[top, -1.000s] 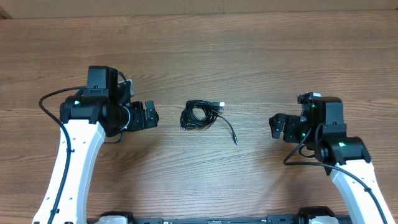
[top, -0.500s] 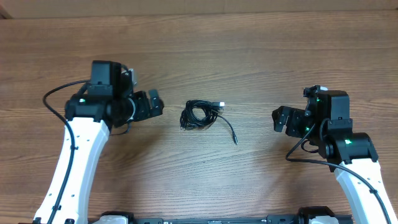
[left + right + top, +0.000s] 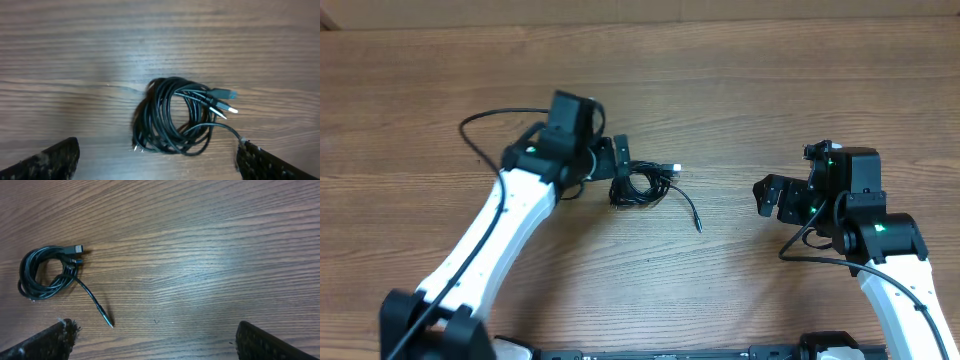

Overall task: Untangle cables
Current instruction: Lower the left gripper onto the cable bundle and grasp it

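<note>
Facing the coiled cables point(image 3: 172, 117) closely, the left tool point(image 3: 620, 160) gapes wide; the right tool point(image 3: 765, 198), well apart, likewise.

A brown wood-grain table point(image 3: 740, 90) fills the overhead view; a paler strip point(image 3: 720, 8) runs along its edge at twelve o'clock.

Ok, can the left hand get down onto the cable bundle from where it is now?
Probably yes. The left hand is open right beside the cable bundle, its fingers spread wider than the coil in the wrist view, with the cables between them.
</note>
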`<state>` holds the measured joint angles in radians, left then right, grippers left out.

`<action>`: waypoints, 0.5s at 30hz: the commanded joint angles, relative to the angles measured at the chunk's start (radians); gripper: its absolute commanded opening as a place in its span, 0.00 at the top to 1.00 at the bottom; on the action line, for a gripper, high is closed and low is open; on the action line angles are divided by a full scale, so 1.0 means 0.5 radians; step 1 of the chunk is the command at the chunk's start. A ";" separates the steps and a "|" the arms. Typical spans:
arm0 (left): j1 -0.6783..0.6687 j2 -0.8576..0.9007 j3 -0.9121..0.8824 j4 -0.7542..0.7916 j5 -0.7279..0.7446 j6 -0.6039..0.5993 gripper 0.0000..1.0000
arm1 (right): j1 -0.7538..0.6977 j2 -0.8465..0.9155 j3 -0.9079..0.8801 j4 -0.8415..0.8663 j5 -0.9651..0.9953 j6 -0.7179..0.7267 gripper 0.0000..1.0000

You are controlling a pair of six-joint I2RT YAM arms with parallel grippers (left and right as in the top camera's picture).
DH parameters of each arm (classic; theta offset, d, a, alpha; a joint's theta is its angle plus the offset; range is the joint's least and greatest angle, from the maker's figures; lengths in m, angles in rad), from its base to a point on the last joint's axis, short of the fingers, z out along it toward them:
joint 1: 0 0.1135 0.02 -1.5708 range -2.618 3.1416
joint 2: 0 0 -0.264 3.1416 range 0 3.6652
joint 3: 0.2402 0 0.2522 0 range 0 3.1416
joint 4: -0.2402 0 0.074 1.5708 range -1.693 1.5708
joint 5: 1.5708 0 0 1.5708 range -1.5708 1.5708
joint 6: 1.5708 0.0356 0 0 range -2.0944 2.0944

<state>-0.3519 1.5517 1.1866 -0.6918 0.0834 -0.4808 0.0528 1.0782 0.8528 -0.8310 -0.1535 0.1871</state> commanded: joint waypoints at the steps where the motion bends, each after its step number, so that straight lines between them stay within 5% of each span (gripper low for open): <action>1: -0.085 0.197 0.040 0.082 -0.026 -0.105 0.00 | -0.003 -0.012 0.069 0.005 -0.012 0.014 0.00; 9: -0.178 0.500 0.040 0.250 -0.107 -0.154 0.01 | -0.003 -0.012 0.069 0.002 -0.012 0.014 0.00; 11: -0.188 0.558 0.040 0.249 -0.187 -0.153 0.19 | -0.003 -0.012 0.069 0.003 -0.012 0.014 0.00; 15: -0.188 0.642 0.040 0.222 -0.195 -0.144 0.35 | -0.003 -0.012 0.069 0.003 -0.012 0.014 0.00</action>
<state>-0.4400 1.8355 1.1866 -0.5724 0.0242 -0.5484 0.0528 1.0782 0.8528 -0.8314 -0.1532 0.1875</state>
